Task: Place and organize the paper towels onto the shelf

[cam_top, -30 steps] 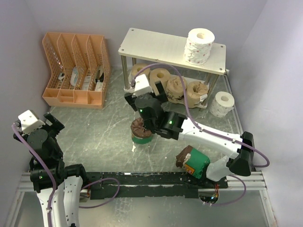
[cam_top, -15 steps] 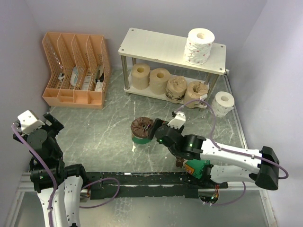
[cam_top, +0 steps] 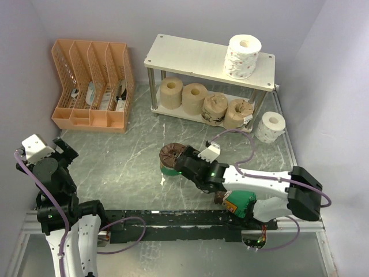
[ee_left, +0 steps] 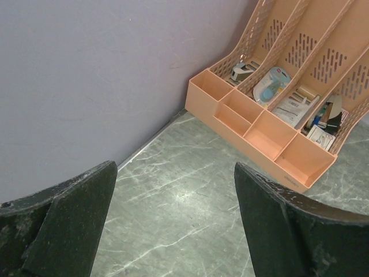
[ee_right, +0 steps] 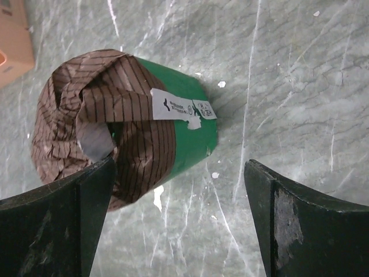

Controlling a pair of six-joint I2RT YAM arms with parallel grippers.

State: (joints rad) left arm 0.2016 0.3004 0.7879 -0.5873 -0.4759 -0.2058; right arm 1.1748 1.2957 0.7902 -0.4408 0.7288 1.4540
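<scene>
The shelf (cam_top: 196, 57) stands at the back with a white paper towel roll (cam_top: 242, 56) on its top board. Several beige rolls (cam_top: 194, 98) line its lower tier. Another white roll (cam_top: 270, 126) stands on the table right of the shelf. A green-banded roll with brown paper ends (cam_top: 172, 160) (ee_right: 127, 133) sits mid-table. My right gripper (cam_top: 184, 166) (ee_right: 179, 219) is open just beside it, its left finger overlapping the roll's lower edge and nothing clamped. A second green-banded roll (cam_top: 237, 202) lies under the right arm. My left gripper (cam_top: 60, 151) (ee_left: 173, 225) hangs open over bare table.
An orange slotted organizer (cam_top: 92, 83) (ee_left: 288, 104) with small items stands at the back left against the wall. Purple walls close in the left, back and right sides. A black rail (cam_top: 173, 222) runs along the near edge.
My right arm has drawn back from the shelf's lower tier and come down to the green-banded roll mid-table. The left arm has not moved.
</scene>
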